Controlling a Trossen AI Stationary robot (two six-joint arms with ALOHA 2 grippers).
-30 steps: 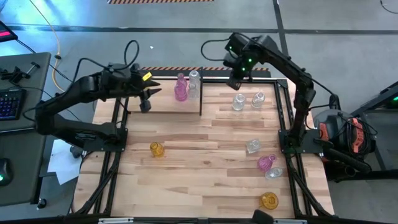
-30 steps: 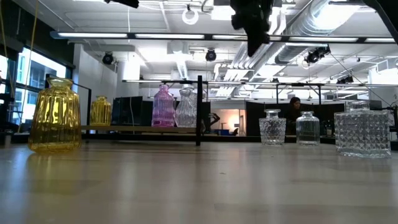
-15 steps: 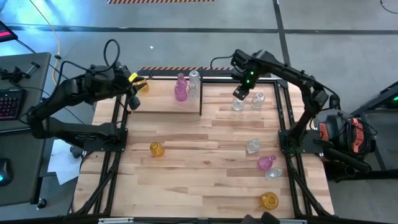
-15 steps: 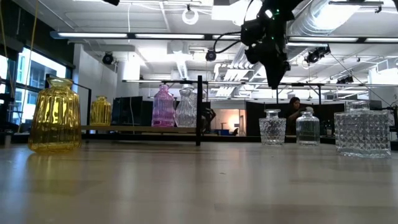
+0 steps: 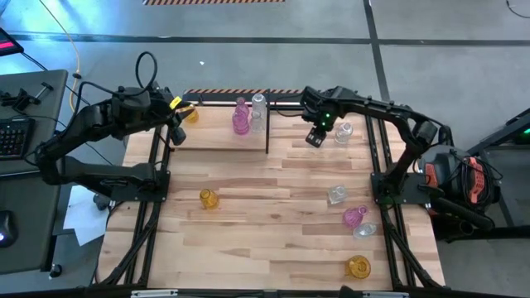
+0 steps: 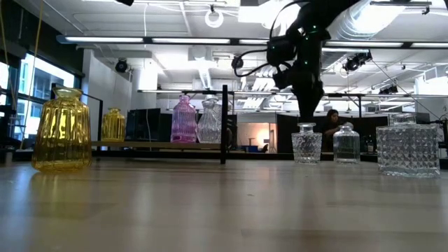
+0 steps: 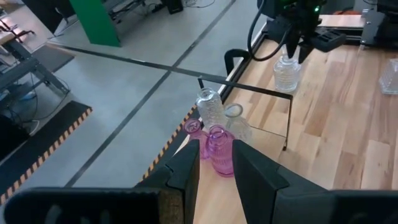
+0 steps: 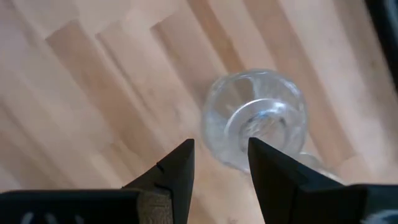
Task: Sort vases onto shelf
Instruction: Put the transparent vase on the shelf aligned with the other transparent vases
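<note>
So the right arm is stretched out across the far side of the table [image 5: 273, 207], wrist bent over so the right gripper [image 5: 314, 137] points straight down. Its fingers are spread with nothing between them. The clear vase [image 8: 258, 121] it's hanging over stands upright on the tabletop, just beyond the fingertips and a bit off toward one finger, not touching either as far as I can see. From table level the gripper sits right above that vase's neck.

The left arm is folded back at the shelf's outer end, with the left gripper [image 5: 175, 132] aimed along the shelf [image 5: 211, 136]. Its fingers are slightly apart and hold nothing. The nearest thing to them is a yellow vase [image 5: 191, 114] just beside the tips, and a pink vase [image 7: 219, 149] is lined up well ahead of them.

Vase count from above:
- **Yellow:** three. One is on the shelf and two are out on the table.
- **Pink:** three. Two are on the shelf and one is on the table.
- **Clear:** at least five. One is next to the pink on the shelf, one is under the right gripper, another clear vase [image 5: 344, 131] stands just past it, and two more are down the right side. There might be another on the shelf, but I can't tell.
</note>
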